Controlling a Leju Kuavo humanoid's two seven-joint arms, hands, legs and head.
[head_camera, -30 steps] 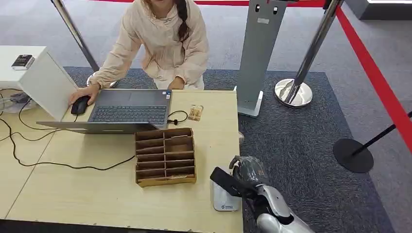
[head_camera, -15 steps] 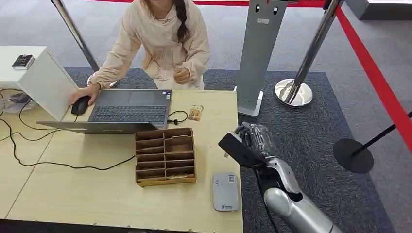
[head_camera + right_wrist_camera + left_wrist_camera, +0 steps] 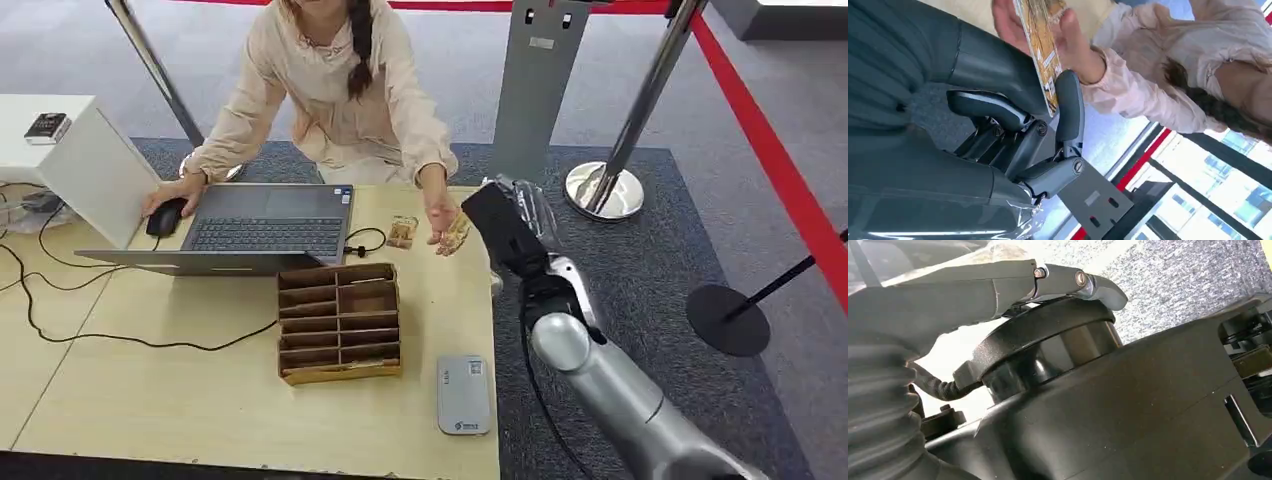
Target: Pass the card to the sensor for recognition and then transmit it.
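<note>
Card (image 3: 1040,47) is pinched in the right hand (image 3: 505,225), held out over the far table edge right at the person's open palm (image 3: 443,225). Looks like the sensor (image 3: 464,394) part is done, since that reader sits well back near the front edge. What's left is letting go into the palm. Left hand (image 3: 998,285): can't tell what its fingers are doing.
</note>
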